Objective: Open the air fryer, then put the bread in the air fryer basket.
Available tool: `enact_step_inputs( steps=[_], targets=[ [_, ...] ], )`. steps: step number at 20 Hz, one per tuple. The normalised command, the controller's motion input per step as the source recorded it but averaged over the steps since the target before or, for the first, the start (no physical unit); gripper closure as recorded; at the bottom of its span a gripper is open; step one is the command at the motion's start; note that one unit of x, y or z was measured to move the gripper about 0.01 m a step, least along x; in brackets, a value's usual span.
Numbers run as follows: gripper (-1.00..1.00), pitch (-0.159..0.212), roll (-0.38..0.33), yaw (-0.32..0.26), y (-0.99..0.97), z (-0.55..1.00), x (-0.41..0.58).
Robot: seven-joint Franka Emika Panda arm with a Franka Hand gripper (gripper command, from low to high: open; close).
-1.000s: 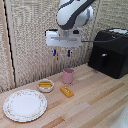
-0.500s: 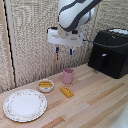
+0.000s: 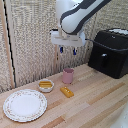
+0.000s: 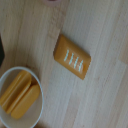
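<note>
Gripper (image 3: 67, 50) hangs high over the wooden surface (image 3: 100, 100), holding nothing; its two blue-tipped fingers (image 3: 61, 49) point down and stand spread with a clear gap between them. It sits above the pink cup (image 3: 68, 75), well clear of it.

Bread (image 3: 67, 92): golden-orange oblong lying flat on the surface, just near-side of the pink cup and to the right of the small round dish (image 3: 46, 86). Wrist view shows it (image 4: 73, 57) lying at a slant, with a row of short pale marks on top, apart from the dish rim (image 4: 35, 80).

Dish holds paler yellow pieces (image 4: 20, 95). White plate (image 3: 24, 105) with patterned rim lies at the near left, apart from the dish.

Air fryer (image 3: 111, 52) stands on the surface at the exterior view's far right, well apart from the gripper. Air fryer basket (image 3: 102, 61) looks pushed in, front panel flush; air fryer handle (image 3: 104, 59) juts from that panel, untouched
</note>
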Motion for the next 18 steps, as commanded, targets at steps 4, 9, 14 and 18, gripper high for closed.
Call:
enact_step_inputs(
  steps=[4, 9, 14, 18],
  targets=[
    [-1.0, -0.108, -0.375, 0.0, 0.0, -0.01, 0.0],
    [-1.0, -0.145, -0.375, 0.0, 0.0, 0.0, 0.0],
    [-1.0, -0.188, -0.375, -0.009, -0.06, 0.0, -0.018],
    [-1.0, -0.177, -0.374, -0.024, -0.14, -0.06, -0.035]
  ],
)
